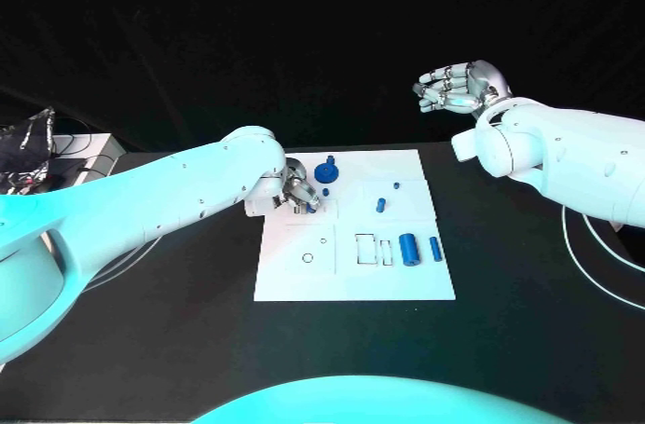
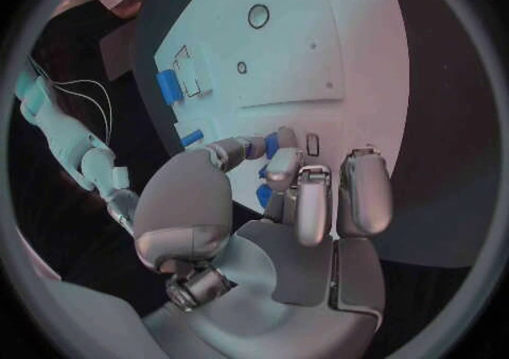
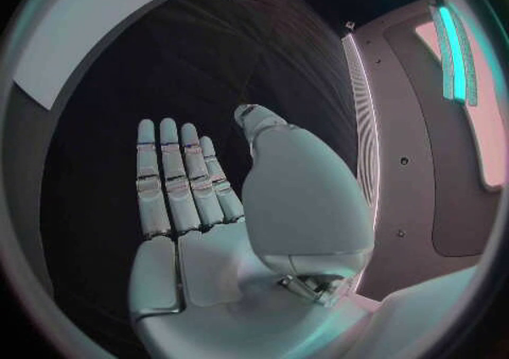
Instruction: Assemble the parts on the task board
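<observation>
Lying near left hand [image 1: 298,189]: blue cylinders [image 1: 408,250].

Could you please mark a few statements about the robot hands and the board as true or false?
1. The left robot hand pinches a small blue part over the task board. True.
2. The right robot hand holds a blue part. False: it holds nothing and is raised away from the board.
3. Two blue cylinders lie side by side near the board's right edge. True.
4. The task board is black. False: it is white, on a black table.
</observation>
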Robot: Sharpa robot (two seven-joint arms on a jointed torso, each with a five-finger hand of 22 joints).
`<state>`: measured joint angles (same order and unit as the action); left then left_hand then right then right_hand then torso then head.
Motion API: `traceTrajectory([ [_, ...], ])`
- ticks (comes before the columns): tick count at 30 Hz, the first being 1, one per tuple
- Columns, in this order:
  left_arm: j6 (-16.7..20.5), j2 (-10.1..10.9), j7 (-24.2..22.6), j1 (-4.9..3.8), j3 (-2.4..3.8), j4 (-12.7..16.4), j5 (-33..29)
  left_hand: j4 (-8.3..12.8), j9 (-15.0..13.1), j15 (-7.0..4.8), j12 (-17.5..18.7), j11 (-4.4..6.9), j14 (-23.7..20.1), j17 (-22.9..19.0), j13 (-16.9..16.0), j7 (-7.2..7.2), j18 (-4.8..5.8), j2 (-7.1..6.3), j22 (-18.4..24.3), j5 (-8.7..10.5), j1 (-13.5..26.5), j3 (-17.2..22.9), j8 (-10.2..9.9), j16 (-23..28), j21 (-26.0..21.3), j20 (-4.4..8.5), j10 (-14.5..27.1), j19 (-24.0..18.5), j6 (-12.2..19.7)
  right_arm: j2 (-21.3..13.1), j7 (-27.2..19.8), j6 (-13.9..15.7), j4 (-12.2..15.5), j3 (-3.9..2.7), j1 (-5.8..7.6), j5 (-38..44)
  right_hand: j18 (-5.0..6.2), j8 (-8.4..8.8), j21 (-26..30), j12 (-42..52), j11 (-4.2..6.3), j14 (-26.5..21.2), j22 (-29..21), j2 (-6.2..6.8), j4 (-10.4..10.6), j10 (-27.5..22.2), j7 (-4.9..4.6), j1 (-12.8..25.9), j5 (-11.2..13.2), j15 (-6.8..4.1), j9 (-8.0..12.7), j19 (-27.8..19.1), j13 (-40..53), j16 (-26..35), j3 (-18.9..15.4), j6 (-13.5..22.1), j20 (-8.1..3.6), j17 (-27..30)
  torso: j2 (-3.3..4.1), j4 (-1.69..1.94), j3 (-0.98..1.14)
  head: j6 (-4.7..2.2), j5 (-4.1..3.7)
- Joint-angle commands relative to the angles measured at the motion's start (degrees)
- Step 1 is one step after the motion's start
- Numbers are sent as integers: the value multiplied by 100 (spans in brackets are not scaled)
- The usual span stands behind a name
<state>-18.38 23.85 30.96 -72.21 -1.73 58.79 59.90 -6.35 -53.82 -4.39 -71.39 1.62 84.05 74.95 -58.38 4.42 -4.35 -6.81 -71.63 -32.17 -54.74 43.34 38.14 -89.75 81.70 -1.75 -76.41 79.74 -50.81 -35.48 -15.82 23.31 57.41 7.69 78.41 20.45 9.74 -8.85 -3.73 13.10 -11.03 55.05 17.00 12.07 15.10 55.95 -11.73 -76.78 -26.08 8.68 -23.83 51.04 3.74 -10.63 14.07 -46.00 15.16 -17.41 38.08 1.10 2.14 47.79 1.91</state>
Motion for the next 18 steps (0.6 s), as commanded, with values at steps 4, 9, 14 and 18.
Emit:
traceTrajectory([
  [4, -34, 20, -45, 5, 9, 28, 20, 993, -7, -39, -25, 21, 595, 1505, -5, -207, 48, 83, -22, -28, -39, 986, 22, -25, 44, 4, -31, 57, -252, -1, -53, -76, 1, -1, -1, 46, 72, 21, 11, -39, -15, -25, -10, -43, 5, 20, -302, -32, 22, 27, 10, -44, -8, 24, -34, -54, 18, 7, 1, 1, 5, -5, -1],
  [9, -97, 7, -39, 4, 11, -13, 20, 993, -7, -39, -25, 21, 595, 1505, -5, -207, 48, 83, -22, -28, -39, 986, 22, -25, 44, 4, -31, 57, -252, -3, -51, -78, 2, -1, -1, 47, 72, 21, 11, -39, -15, -25, -10, -43, 5, 20, -302, -32, 22, 27, 10, -44, -8, 24, -34, -54, 18, 7, 4, -1, 3, -2, 0],
  [14, -187, -25, -32, 4, 10, -72, 15, 997, -7, -40, -26, 22, 595, 1505, -6, -208, 48, 82, -22, -31, -40, 990, 21, -25, 44, 5, -34, 57, -255, -1, -50, -78, 1, -1, -1, 47, 72, 23, 11, -41, -16, -31, -19, -44, 5, 20, -303, -31, 23, 29, 12, -49, -8, 31, -35, -56, 20, 12, 6, 2, 4, 7, 0],
  [18, -244, -58, -28, 4, 10, -109, 7, 1000, -7, -41, -24, 23, 595, 1505, -4, -208, 49, 81, -28, -32, -40, 992, 21, -25, 47, 5, -34, 61, -257, 0, -50, -77, 6, -1, -1, 50, 72, 23, 11, -41, -16, -31, -19, -44, 5, 20, -303, -31, 23, 29, 12, -49, -8, 31, -35, -56, 20, 12, 7, -3, -1, 21, -1],
])
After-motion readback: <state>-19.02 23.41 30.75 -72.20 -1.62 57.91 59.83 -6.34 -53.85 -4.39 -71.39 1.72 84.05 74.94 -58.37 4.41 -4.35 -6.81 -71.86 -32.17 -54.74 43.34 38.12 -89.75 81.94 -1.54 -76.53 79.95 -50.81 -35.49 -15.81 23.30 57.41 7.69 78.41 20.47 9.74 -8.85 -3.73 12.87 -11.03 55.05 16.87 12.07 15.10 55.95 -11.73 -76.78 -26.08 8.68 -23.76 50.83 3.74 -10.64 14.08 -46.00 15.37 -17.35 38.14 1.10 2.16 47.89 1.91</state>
